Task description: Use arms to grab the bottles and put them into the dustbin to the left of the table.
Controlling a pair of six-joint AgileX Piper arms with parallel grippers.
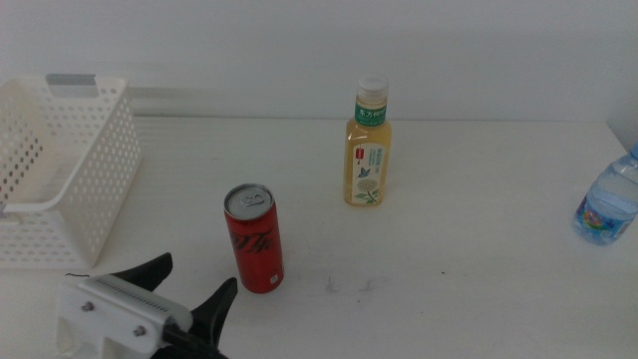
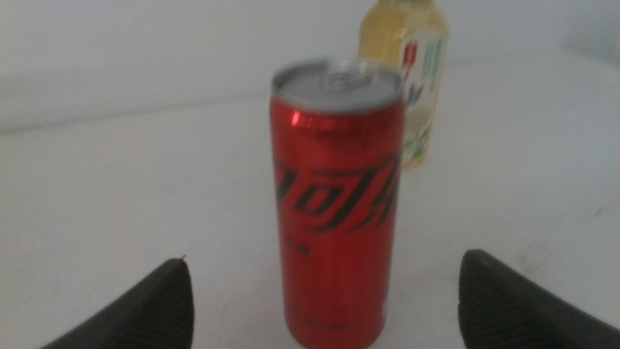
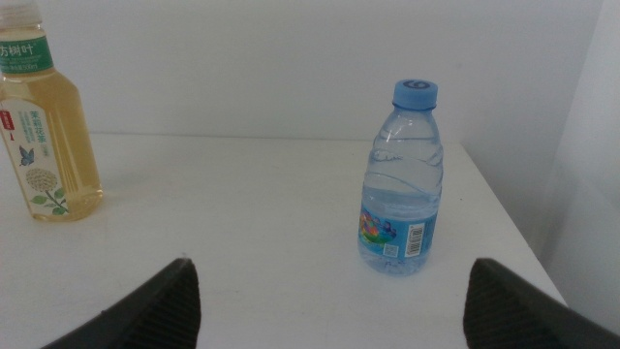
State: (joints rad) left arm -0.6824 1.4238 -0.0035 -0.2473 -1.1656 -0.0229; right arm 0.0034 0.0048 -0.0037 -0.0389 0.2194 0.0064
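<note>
White dustbin [image 1: 70, 170] stands at the counter's [image 1: 459, 249] far left; the left claw [image 1: 189, 289], spread wide and empty, sits near-left just short of the upright red can [image 1: 253, 237]. Tea bottle [image 1: 368, 145] stands centre-far. Water bottle [image 3: 402, 179] stands far right before the right claw [image 3: 329, 310], likewise wide open, holding nothing.

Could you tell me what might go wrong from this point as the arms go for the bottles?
The red can is tall and slim, standing upright; the left gripper, jaws open, is close beside it, so a slightly off-centre approach could tip it.

The water bottle stands near the table's right edge; a nudge from the right gripper, open, could push it off.

The tea bottle stands behind the can and could be knocked if the can falls.
</note>
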